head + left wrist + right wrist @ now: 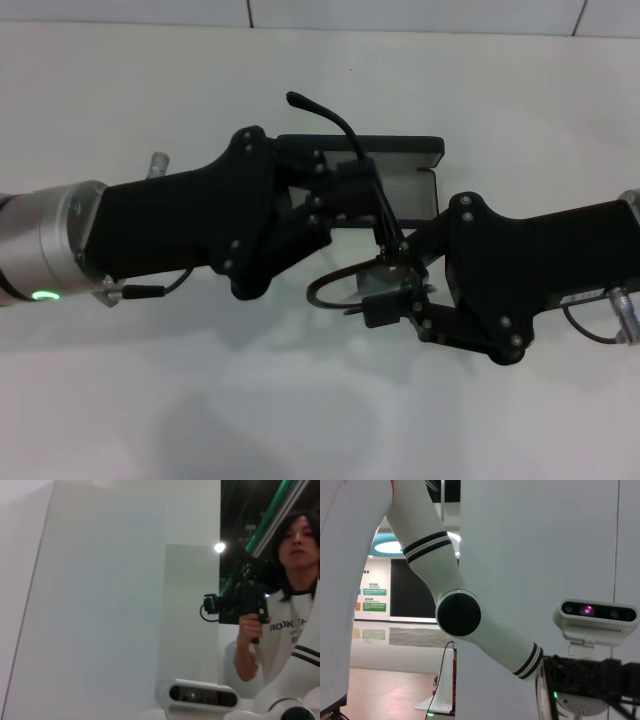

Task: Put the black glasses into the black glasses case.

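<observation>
Both hands raised over white tabletop (150,400). Glasses (370,240) grasped between left hand (350,185) at 10 o'clock and right hand (395,300) at 4 o'clock, apparently for folding. Case (415,165) open at 12 o'clock, ready for insertion.

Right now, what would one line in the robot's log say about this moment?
left gripper: holding black glasses by a temple arm | right gripper: at the lens frame | black glasses case: open behind | glasses: not yet inside
</observation>
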`<state>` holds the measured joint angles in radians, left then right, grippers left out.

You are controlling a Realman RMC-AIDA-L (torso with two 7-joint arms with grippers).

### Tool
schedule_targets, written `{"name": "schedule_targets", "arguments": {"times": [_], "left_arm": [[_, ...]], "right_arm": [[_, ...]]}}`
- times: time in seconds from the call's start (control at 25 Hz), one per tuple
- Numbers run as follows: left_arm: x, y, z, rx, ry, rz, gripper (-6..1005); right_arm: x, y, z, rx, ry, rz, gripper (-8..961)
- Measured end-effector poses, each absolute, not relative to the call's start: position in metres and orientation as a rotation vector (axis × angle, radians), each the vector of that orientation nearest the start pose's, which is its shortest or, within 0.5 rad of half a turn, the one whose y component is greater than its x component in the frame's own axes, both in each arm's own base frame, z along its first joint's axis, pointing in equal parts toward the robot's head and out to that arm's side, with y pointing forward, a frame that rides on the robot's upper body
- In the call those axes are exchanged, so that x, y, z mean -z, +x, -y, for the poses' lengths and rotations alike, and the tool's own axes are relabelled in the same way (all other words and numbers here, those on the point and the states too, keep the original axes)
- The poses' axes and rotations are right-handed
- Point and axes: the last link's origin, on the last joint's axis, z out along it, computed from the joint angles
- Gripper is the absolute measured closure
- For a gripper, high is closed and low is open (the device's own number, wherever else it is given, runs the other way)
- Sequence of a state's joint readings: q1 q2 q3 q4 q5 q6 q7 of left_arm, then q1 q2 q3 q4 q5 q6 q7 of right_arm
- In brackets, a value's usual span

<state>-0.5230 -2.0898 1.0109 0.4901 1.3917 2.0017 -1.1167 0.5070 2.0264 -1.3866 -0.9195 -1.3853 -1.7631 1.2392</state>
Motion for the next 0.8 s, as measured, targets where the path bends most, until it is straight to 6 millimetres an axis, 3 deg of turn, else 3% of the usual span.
{"name": "schedule_targets", "arguments": {"times": [0.8], "left_arm": [[0.003,-0.1869,-0.2721,1.631,-2.741,0.06,930]], "right_arm": [[0.0067,0.1419,-0.2873,-1.173,-3.052,0.295,842]]}}
